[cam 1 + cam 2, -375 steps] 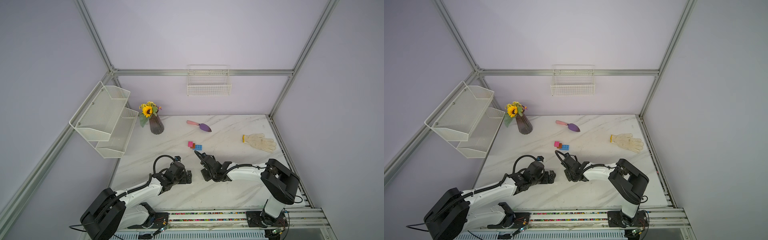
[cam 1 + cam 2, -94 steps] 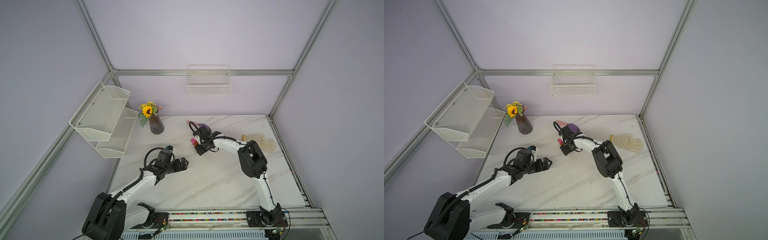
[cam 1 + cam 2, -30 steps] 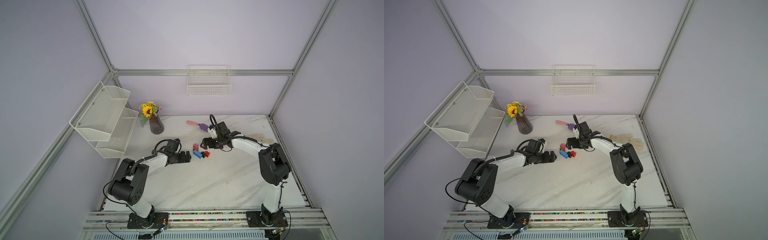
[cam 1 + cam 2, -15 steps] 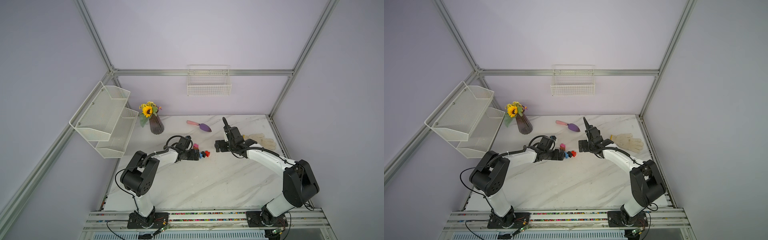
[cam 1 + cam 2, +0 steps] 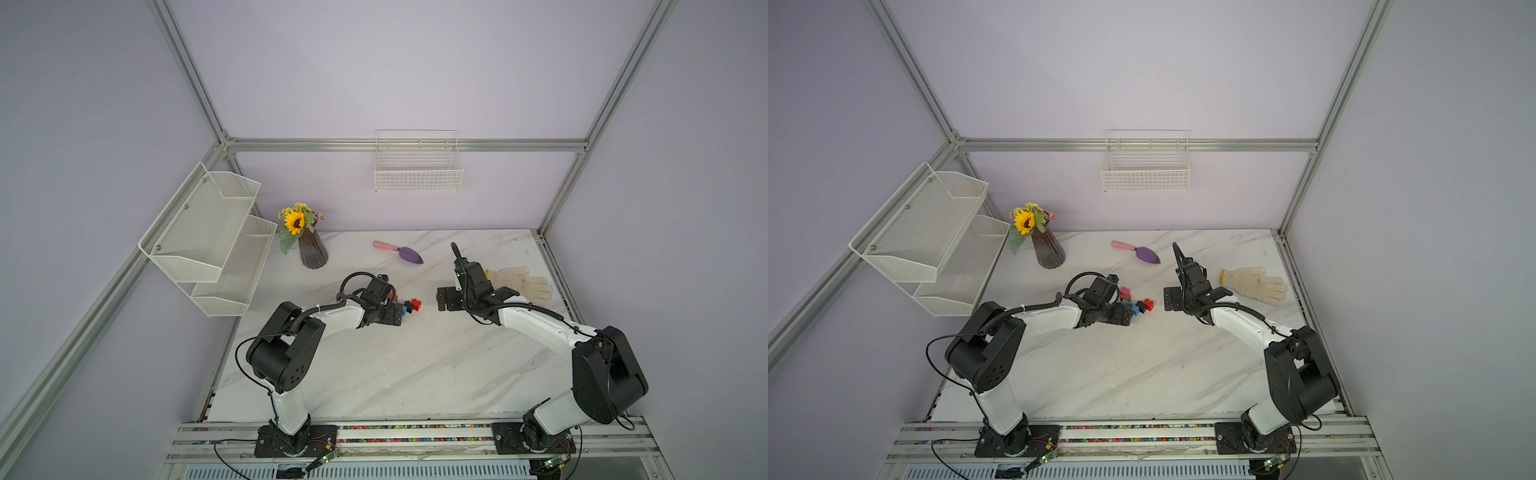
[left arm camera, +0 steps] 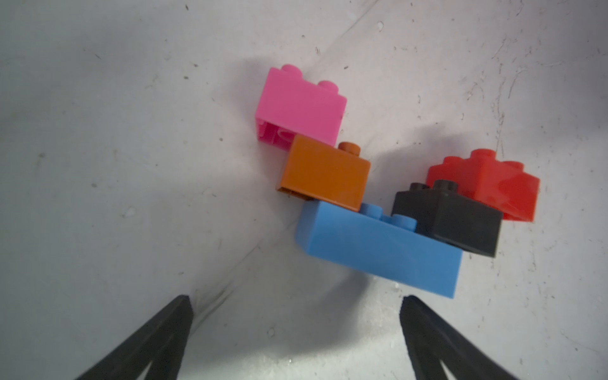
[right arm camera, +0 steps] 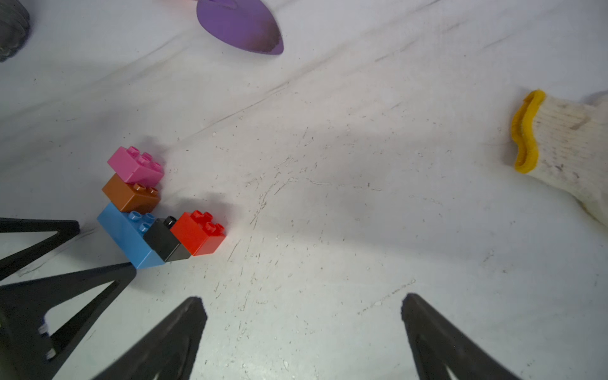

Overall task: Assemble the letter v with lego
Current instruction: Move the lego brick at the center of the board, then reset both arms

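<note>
Five-piece lot: small studded plastic lego (image 7: 194, 233) bricks, joined as one stepped letter v (image 6: 378, 197) that lay on its side on the white marble-patterned tabletop (image 5: 395, 374).
Base: long light-blue rectangular brick (image 6: 378, 250).
Second tier: orange-brown square brick (image 6: 325, 174) sat on one end of the blue base and black square brick (image 6: 460, 223) on the other, with two blue studs bare between them.
Tips: pink square brick (image 6: 301, 105) was stepped outward on the orange-brown one; red square brick (image 6: 490, 184) was stepped outward on the black one.
Left arm: left gripper (image 6: 296, 299) had its black fingers spread wide with nothing between them; the tips stood just short of the blue base (contact could not be told).
Right arm: right gripper (image 7: 302, 297) was likewise spread wide and empty, apart from the bricks with bare marble between.
Position: the assembly lay between the two grippers in both top views, closer to the left one.
Trowel: purple-bladed, pink-handled trowel (image 5: 401, 252) lay toward the back of the table, beyond the bricks.
Glove: cream knitted glove with yellow cuff (image 5: 521, 282) lay flat, just beside the right arm's wrist.
Vase: dark ribbed vase holding a sunflower bunch (image 5: 312, 253) stood at the back left corner.
Fixtures: white wire basket (image 5: 417, 174) hung on the back wall; white two-tier mesh shelf (image 5: 208, 232) hung on the left wall.
</note>
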Controlling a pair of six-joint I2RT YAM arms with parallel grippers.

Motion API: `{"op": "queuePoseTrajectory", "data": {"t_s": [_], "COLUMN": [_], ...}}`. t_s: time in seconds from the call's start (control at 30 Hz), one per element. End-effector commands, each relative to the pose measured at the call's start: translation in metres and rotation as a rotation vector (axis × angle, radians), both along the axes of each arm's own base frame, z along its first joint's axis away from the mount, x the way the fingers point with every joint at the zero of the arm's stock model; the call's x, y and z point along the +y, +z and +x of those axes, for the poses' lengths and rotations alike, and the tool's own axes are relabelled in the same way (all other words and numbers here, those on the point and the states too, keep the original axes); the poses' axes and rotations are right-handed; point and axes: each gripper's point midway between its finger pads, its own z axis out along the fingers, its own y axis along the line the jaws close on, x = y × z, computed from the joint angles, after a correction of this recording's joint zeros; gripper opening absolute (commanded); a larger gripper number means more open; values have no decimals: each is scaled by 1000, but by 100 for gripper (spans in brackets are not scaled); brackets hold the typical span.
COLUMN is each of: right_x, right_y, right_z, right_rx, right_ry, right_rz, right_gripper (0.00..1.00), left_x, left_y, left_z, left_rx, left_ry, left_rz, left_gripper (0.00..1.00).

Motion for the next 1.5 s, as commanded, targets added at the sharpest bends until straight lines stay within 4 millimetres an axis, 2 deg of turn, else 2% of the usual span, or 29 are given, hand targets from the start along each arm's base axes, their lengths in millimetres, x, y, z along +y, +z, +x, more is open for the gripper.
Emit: {"op": "queuePoseTrajectory", "data": {"t_s": [0.0,0.13,0.3,0.4,0.47,0.6,0.7,0.8,0.9,0.93,1.03,1.07,1.13,1.2,1.37,1.47], "right_x": [-27,-56,-75,-80,-94,-130,-172,-184,-185,-184,-173,-170,-169,-174,-177,-184], "right_y": [14,22,42,43,38,37,52,54,28,26,3,-5,-7,-6,-11,-23], "right_z": [6,6,1,4,7,15,7,7,20,20,15,16,22,24,40,45], "right_rx": [-80,-139,-262,-306,-311,-346,-492,-563,-517,-541,-587,-577,-561,-585,-573,-592], "right_ry": [-101,-170,-171,-102,-131,-221,-435,-455,-430,-421,-342,-322,-318,-338,-343,-370], "right_rz": [-50,-86,-91,-67,-74,10,1,-28,-88,-79,-58,-60,-56,-78,-90,-65], "right_gripper": [97,97,97,97,97,97,97,97,97,97,97,97,97,97,97,97], "left_x": [12,1,-9,-13,-15,-19,-12,11,48,62,106,118,152,174,206,221], "left_y": [-40,-40,-44,-43,-37,-4,36,73,96,105,131,134,138,139,135,133], "left_z": [-25,-13,-7,-3,-2,-4,-5,-1,9,13,23,25,28,29,28,26], "left_rx": [161,161,176,175,158,74,-55,-172,-244,-285,-412,-433,-465,-496,-566,-618], "left_ry": [11,2,-9,-9,-7,-22,-14,30,117,148,239,266,378,449,533,581], "left_rz": [68,56,34,28,21,-55,-113,-142,-126,-106,-19,4,106,174,315,360], "left_gripper": [100,100,100,100,100,100,100,100,100,100,100,100,100,100,100,100]}}
